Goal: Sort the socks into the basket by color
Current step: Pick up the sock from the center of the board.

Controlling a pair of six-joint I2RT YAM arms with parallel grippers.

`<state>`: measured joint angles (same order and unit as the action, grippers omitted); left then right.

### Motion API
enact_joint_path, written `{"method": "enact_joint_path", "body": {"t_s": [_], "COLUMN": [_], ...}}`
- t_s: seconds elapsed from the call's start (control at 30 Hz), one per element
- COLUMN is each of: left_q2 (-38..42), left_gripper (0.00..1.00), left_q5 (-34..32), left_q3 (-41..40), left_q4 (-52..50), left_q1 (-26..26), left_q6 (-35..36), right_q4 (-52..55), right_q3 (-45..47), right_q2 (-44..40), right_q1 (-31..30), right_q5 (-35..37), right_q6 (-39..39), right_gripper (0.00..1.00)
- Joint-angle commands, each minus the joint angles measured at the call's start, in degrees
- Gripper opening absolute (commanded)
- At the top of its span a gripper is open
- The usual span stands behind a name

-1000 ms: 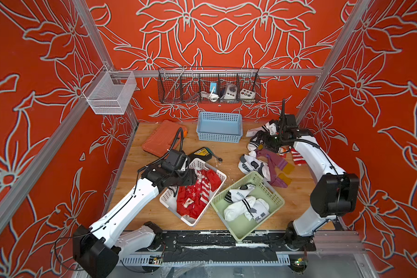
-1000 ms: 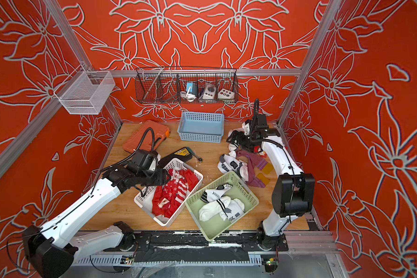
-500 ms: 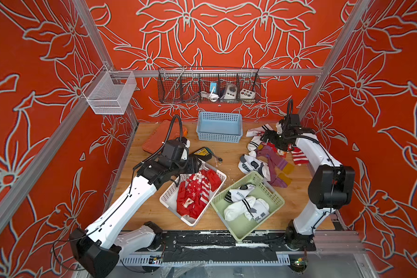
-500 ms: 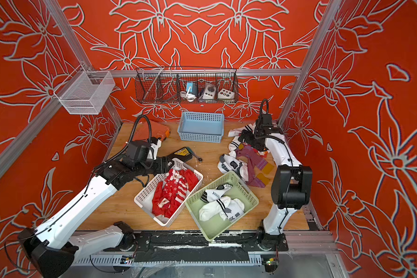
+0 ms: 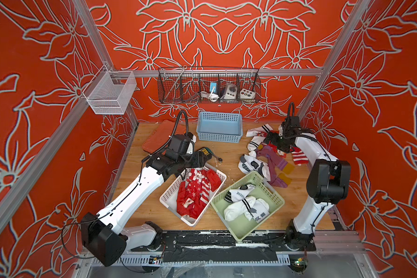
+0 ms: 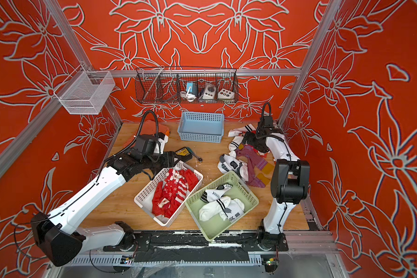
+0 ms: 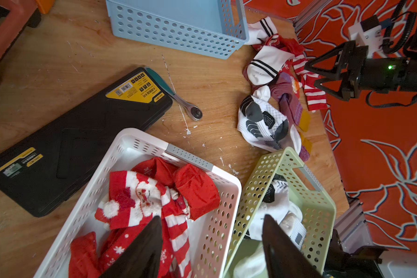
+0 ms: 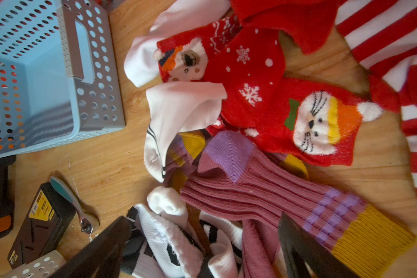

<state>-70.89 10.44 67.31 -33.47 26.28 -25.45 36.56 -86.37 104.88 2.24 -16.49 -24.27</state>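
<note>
Left gripper [image 7: 212, 217], half-open and empty, is still above the white basket [image 5: 169, 192]; right gripper [image 8: 204, 219], wide, now hovers over loose socks [image 5: 271, 160].

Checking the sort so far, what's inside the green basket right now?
The green basket holds white socks with black and grey marks, about three, overlapping. No red or purple shows. Anything beneath them is covered.
</note>
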Motion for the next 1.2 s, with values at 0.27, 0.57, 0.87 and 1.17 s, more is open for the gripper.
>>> {"method": "enact_joint_path", "body": {"t_s": [0.27, 0.57, 0.87, 1.17], "left_q2": [-2.67, -1.43, -0.65, -1.41], "left_gripper": [0.64, 0.63, 0.63, 0.63], "left_q5": [2.35, 1.56, 0.46, 1.4], "left_q3": [2.11, 1.27, 0.81, -0.49], "left_q4": [2.14, 2.45, 2.18, 4.42], "left_q1": [-0.19, -0.18, -0.23, -0.18], "left_q6": [0.05, -1.29, -2.44, -4.01], "right_q4": [-2.96, -3.46, -4.46, -6.45], "right_q3": [-3.65, -7.55, -7.37, -1.53], "right_q2": [4.62, 9.59, 9.95, 6.53], "right_q1": [4.23, 7.51, 10.81, 14.99], "right_q5": [3.31, 0.33, 5.21, 10.79], "right_q6": [0.46, 1.0, 0.81, -0.33], "right_gripper": [0.92, 0.63, 0.65, 0.82]}}
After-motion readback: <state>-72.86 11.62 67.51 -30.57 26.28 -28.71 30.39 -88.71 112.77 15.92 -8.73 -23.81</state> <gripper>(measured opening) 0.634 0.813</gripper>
